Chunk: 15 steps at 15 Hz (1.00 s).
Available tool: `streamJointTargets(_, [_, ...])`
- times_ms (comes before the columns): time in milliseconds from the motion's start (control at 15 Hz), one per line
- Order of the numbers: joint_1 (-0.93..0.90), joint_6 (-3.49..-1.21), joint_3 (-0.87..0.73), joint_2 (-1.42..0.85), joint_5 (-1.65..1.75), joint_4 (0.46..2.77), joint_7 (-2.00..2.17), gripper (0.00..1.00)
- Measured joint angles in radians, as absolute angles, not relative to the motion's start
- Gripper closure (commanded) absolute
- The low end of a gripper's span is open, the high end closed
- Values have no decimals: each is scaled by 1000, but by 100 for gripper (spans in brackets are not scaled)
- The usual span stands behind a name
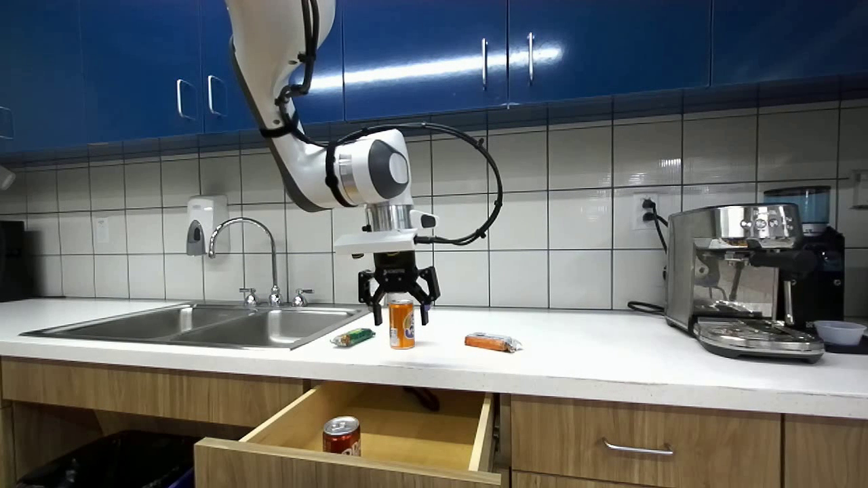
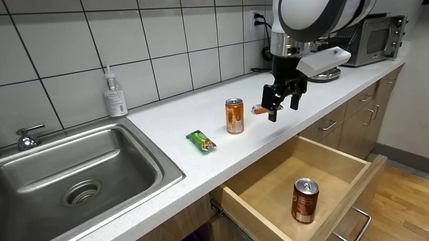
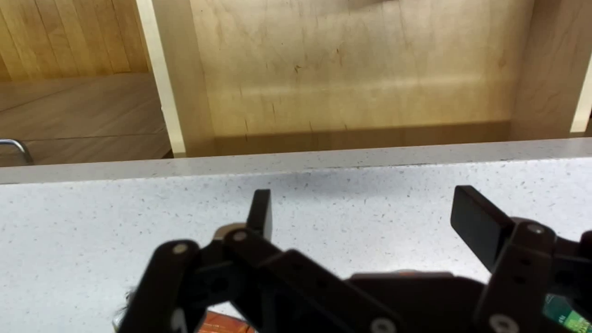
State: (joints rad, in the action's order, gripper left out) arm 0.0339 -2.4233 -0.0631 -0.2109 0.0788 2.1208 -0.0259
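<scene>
My gripper (image 1: 401,317) is open and empty above the white counter, near its front edge. It also shows in an exterior view (image 2: 283,111) and in the wrist view (image 3: 363,208), with bare counter between the fingers. An orange can (image 2: 235,117) stands upright on the counter, nearest the gripper but apart from it; in the wrist view the gripper body hides nearly all of it. A green packet (image 2: 201,141) and an orange packet (image 1: 491,341) lie on either side of the can. A dark red can (image 2: 305,201) stands upright inside the open drawer (image 2: 262,216).
A steel sink (image 1: 224,325) with a faucet (image 1: 273,264) is beside the green packet. A coffee machine (image 1: 739,278) stands along the counter, with a toaster oven (image 2: 376,40) beyond. A soap bottle (image 2: 115,99) is by the wall. Blue cabinets (image 1: 420,61) hang above.
</scene>
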Motion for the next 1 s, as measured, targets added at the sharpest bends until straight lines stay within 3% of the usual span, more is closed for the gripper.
streamJointTargets(1000, [24, -2421, -38, -312, 89, 1922, -140, 0])
